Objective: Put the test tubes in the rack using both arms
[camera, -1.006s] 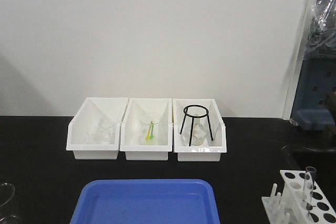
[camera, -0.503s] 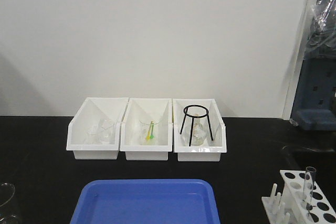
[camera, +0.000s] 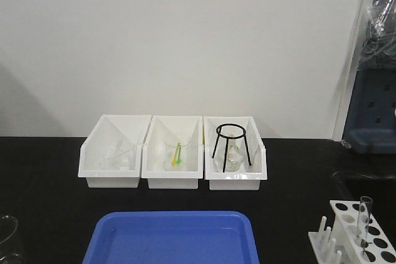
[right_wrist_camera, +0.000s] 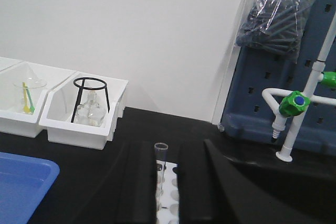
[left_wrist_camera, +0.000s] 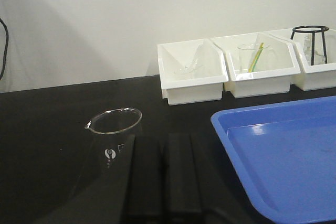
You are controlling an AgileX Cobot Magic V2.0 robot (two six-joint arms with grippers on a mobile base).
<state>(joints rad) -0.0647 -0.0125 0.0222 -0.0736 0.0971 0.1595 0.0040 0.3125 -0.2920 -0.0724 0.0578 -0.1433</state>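
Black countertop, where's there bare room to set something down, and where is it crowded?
Bare black countertop lies between the blue tray and the rack, and in the strip between the tray and the three white bins. Left of the bins is also bare. It is crowded at the rack, where a test tube stands, and by the beaker at the tray's left.

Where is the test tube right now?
The test tube stands upright in the white rack at the front view's bottom right corner, right of the blue tray.
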